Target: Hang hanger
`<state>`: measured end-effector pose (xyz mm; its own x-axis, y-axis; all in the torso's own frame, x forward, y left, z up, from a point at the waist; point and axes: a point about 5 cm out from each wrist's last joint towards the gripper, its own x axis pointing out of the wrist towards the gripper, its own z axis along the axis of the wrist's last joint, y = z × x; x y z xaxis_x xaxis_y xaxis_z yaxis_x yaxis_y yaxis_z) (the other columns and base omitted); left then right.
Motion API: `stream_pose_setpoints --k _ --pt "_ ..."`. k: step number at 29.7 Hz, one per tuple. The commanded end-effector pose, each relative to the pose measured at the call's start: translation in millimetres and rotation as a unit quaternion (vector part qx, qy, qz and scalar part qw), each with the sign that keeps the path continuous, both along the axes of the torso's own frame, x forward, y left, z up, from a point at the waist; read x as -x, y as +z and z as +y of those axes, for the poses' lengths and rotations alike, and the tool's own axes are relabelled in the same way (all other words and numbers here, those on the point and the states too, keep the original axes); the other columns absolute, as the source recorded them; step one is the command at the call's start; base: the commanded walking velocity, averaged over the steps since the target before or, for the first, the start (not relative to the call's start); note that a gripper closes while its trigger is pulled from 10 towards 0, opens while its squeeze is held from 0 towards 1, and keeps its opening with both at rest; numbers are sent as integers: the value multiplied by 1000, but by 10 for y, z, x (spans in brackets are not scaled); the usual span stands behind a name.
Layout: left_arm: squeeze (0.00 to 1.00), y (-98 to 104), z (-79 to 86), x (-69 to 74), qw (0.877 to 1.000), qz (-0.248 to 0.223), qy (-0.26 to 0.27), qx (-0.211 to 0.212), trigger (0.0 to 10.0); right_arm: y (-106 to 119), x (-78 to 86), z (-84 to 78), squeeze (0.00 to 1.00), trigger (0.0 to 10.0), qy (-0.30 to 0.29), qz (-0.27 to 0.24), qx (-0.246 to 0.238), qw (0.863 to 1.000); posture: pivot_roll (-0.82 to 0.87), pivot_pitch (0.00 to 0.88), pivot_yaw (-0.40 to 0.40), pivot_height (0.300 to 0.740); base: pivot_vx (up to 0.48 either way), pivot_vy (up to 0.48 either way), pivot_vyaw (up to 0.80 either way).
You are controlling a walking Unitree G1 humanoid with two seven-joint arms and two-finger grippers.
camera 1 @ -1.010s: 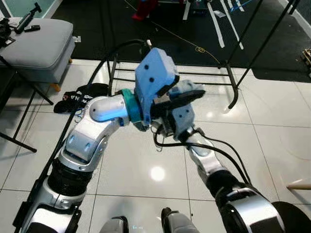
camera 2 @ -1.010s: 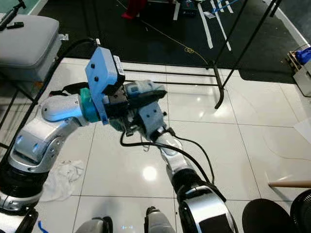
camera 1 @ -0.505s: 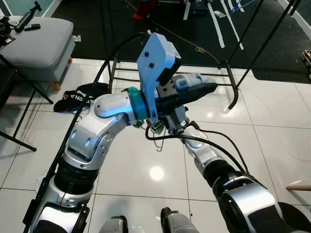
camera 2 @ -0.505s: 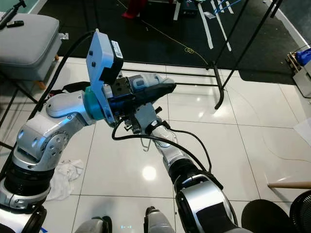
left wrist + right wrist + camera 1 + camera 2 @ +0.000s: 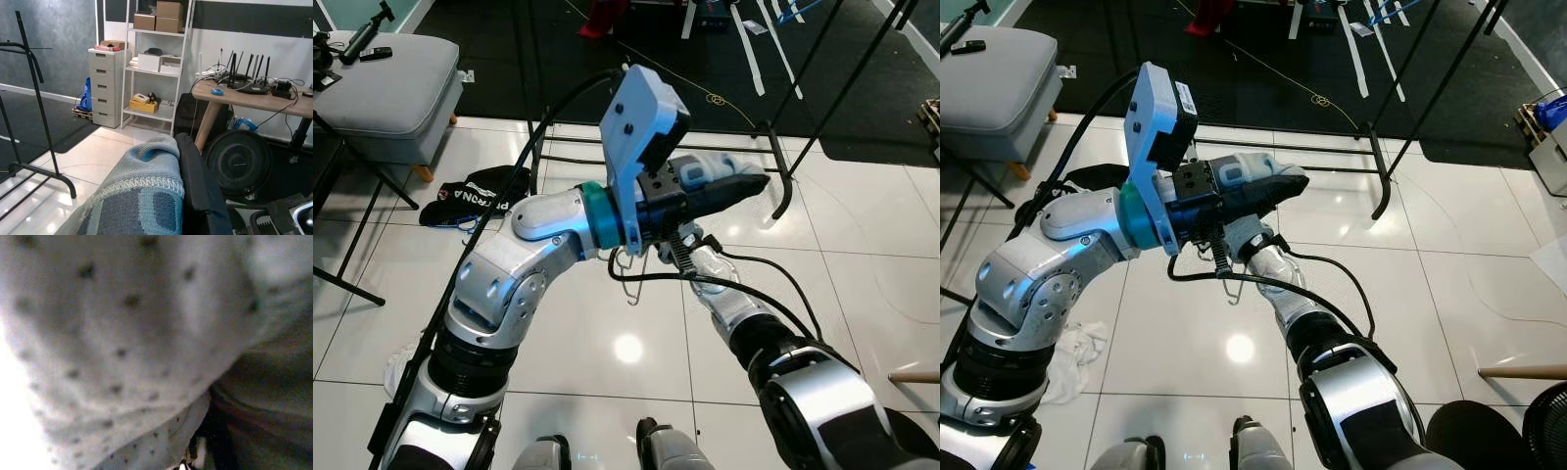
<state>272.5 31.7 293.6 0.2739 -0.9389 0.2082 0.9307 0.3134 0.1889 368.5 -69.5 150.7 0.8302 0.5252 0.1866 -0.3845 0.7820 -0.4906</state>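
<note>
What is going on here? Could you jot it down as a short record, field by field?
Setting: white tiled floor in front of a black clothes rack
Left tool: raised in front of the robot, one of its fingers covered by a blue knitted fabric
Right arm: reaches up under the left one; its tool is hidden there
Hanger: a thin wire hook hangs beneath the left wrist
Also nearby: grey padded stool, dark garment on the floor
Progress: nothing hangs on the rack yet
</note>
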Motion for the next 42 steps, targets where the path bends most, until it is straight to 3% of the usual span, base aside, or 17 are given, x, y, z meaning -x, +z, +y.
stream_pose_setpoints --k 1,5,15,16,19,20,21,22,24,25,26,28,29,35,36,42 --pt "0 74 -31 64 1000 -10 -17 8 0 -38 -7 10 0 0 -5 10 15 1000 55 128 -19 740 0 0 0" --pt "0 196 1 79 999 0 -21 39 0 -186 -46 -84 0 0 -43 73 39 996 56 128 -19 740 0 0 0" --pt "0 246 57 44 999 2 -8 51 0 -254 -25 -150 0 353 -48 83 39 995 56 131 -19 740 0 0 0" --pt "0 242 71 9 999 2 6 51 0 -229 -17 -138 0 2000 -40 72 30 996 53 132 -17 740 0 0 0" --pt "0 239 81 -17 999 2 16 51 0 -210 -11 -130 0 2000 -35 64 24 997 53 132 -17 740 0 0 0" --pt "0 234 99 -69 998 2 35 51 0 -178 4 -103 953 7137 -20 49 18 998 54 133 -17 740 0 0 0" --pt "0 234 99 -69 998 2 35 51 0 -178 4 -103 953 7137 -20 49 18 998 54 133 -17 740 0 0 0" --pt "0 232 123 -121 997 5 56 50 0 -148 16 -79 1000 10000 -11 34 16 999 54 133 -16 740 0 0 0" --pt "0 232 123 -121 997 5 56 50 0 -148 16 -79 1000 10000 -11 34 16 999 54 133 -16 740 0 0 0" --pt "0 221 153 -177 996 7 80 44 0 -128 22 -64 1000 10000 -10 23 13 1000 51 133 -12 740 0 0 0" --pt "0 214 190 -240 993 11 106 43 0 -129 48 -33 910 10000 0 15 10 1000 48 132 -8 740 0 0 0" --pt "0 209 214 -275 992 14 122 42 0 -134 64 -13 910 10000 6 12 8 1000 48 132 -8 740 0 0 0" --pt "0 212 245 -323 989 14 144 43 0 -174 127 25 0 10000 26 5 4 1000 43 130 -7 740 0 0 0" --pt "0 219 309 -420 981 16 188 48 0 -330 302 66 0 10000 64 5 -15 998 40 130 -2 740 0 0 0" --pt "0 208 339 -455 978 15 204 45 0 -410 361 19 941 10000 55 10 -31 998 37 129 3 740 0 0 0" --pt "0 150 440 -552 968 20 249 35 0 -577 482 -133 1000 10000 19 18 -61 998 29 124 13 740 0 0 0"
